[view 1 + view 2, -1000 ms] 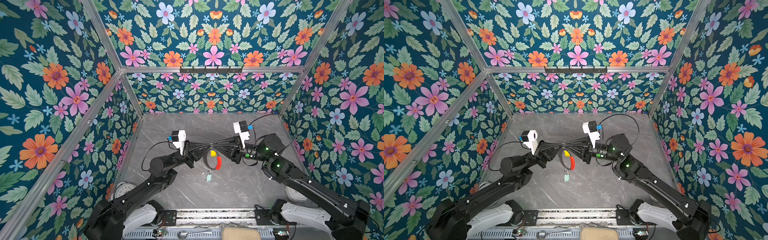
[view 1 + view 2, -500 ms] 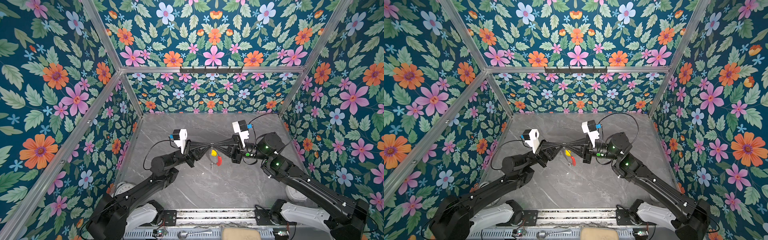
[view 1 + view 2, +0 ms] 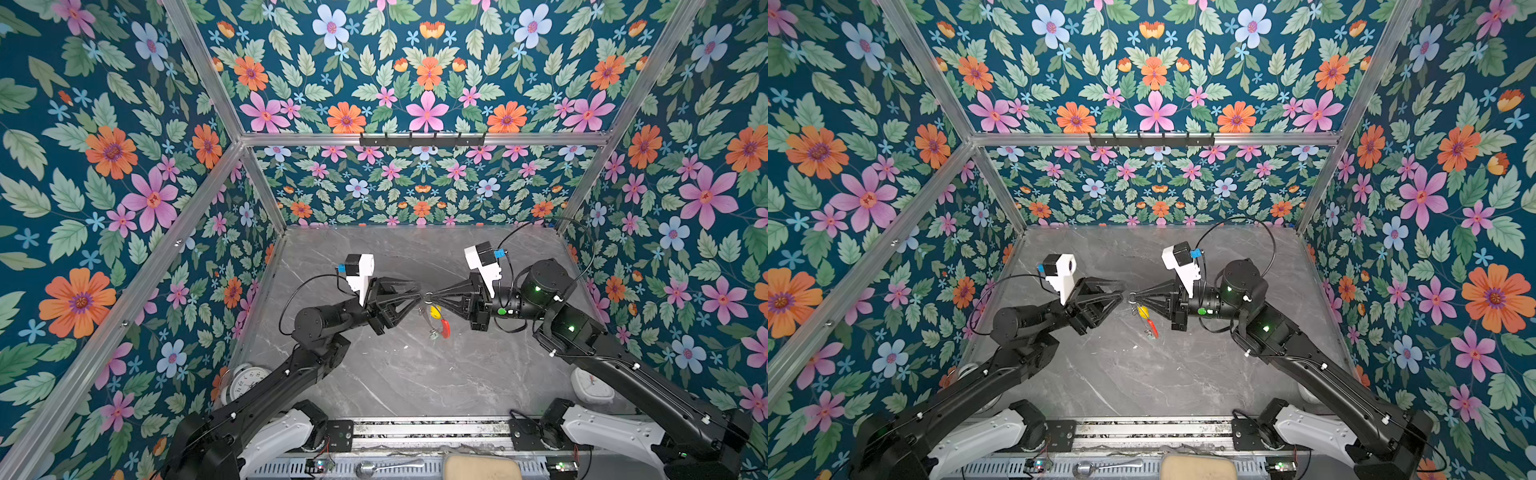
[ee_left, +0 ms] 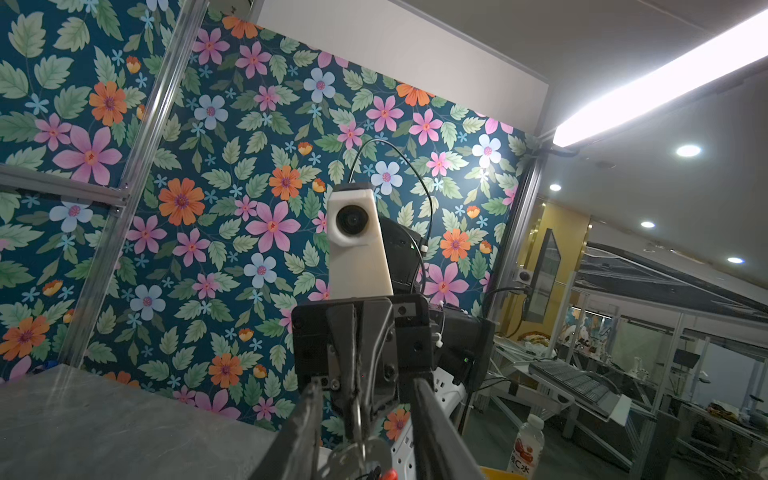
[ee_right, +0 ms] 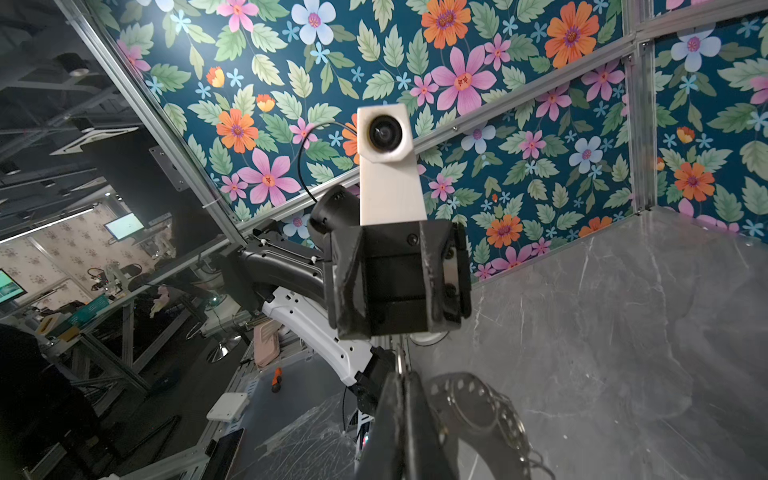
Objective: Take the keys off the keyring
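Keyring (image 3: pixel 445 328) hangs pinched in the closed right claw (image 3: pixel 434 296), its top between the parted left claw (image 3: pixel 419 292).

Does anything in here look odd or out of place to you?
Yes: a white clock sits face up in the near left corner, half under the left arm, and a spoon lies at the front edge. The keyring hanging from the right gripper is the job itself.
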Tool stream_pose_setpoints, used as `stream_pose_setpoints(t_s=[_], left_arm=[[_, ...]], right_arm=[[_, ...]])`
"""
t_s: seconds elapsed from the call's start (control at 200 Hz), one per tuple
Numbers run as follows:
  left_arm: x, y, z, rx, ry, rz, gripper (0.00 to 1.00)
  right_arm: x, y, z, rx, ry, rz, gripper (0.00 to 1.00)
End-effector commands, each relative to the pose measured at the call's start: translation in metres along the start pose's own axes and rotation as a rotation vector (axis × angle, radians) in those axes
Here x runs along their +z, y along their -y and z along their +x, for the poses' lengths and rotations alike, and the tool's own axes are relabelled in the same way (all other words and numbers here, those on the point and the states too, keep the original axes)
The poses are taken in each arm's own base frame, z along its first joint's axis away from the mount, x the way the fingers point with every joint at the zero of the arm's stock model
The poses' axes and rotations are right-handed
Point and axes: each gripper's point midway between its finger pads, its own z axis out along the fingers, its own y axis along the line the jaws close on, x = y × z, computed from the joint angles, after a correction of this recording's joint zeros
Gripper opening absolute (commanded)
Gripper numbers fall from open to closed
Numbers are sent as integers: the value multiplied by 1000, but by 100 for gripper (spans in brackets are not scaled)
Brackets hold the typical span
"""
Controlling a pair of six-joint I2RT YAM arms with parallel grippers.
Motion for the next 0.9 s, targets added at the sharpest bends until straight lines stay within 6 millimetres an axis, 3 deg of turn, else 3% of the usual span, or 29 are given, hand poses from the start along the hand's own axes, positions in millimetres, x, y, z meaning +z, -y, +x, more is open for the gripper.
stream_pose_setpoints(t_s=[0.0, 0.175, 0.48, 0.895], left_arm=[[2, -14, 23, -48, -155, -74, 38], [1, -18, 34, -67, -298, -144, 39], [1, -18, 38, -80, -398, -182, 20], [5, -8, 36, -88, -418, -119, 11]], right_arm=[[-3, 2, 10, -18, -61, 29, 0], [-6, 0, 8, -36, -69, 37, 0], [-5, 4, 3, -46, -57, 61, 0], [-3, 16, 2, -46, -55, 120, 0]])
